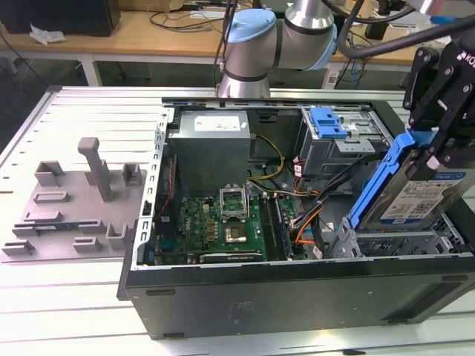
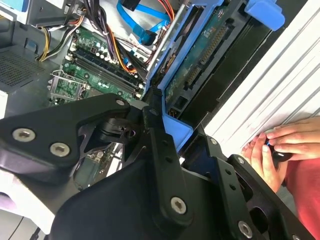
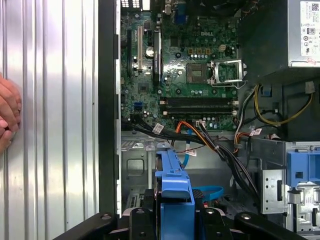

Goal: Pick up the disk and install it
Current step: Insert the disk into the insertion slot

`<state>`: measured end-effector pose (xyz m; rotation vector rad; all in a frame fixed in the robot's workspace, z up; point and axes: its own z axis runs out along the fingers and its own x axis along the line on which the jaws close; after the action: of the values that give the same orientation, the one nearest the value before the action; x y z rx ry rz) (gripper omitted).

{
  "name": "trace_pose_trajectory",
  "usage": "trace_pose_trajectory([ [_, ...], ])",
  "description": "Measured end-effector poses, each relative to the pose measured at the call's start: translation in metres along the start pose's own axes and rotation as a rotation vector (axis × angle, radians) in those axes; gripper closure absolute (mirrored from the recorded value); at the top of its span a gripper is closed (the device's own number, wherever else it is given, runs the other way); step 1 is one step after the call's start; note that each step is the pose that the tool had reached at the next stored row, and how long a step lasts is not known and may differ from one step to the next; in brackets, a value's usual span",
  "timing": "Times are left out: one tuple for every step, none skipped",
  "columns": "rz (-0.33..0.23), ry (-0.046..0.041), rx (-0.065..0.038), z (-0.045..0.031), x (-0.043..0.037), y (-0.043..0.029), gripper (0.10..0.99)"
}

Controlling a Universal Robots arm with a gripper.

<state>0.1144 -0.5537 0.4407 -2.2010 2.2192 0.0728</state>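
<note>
Here we go: the hand is clamped tight on the top of the disk, gripping its bright blue carrier. In the exterior view the drive hangs tilted at the 3 o'clock end of the open computer case, with its blue-and-white label facing out. Its lower edge sits right at the grey drive bay, metal walls close on both sides. Orange and black cables crowd in at the disk's 9 o'clock. A blue clip tops the drive cage toward 11 o'clock. A white label marks the power supply. A person's fingers rest on the ribbed table, just outside the case.
</note>
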Motion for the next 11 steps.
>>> trace_pose_trajectory([
  [0.0,0.0,0.0,0.002,0.0001,0.0,0.718],
  [0.0,0.0,0.0,0.0046,0.0002,-0.0001,0.718],
  [0.0,0.0,0.0,0.007,0.0004,-0.0001,0.718],
  [0.0,0.0,0.0,0.0089,0.0005,-0.0002,0.718],
  [0.0,0.0,0.0,0.0106,0.0006,-0.0002,0.718],
  [0.0,0.0001,0.0,0.0134,0.0008,-0.0003,0.718],
  [0.0,0.0,0.0,0.0169,0.0011,-0.0004,0.718],
  [0.0,-0.0001,0.0,0.0194,0.0013,-0.0004,0.718],
  [0.0,0.0,0.0,0.0212,0.0015,-0.0005,0.718],
  [0.0,-0.0001,0.0,0.0241,0.0018,-0.0005,0.718],
  [0.0,0.0,0.0,0.0273,0.0021,-0.0006,0.718],
])
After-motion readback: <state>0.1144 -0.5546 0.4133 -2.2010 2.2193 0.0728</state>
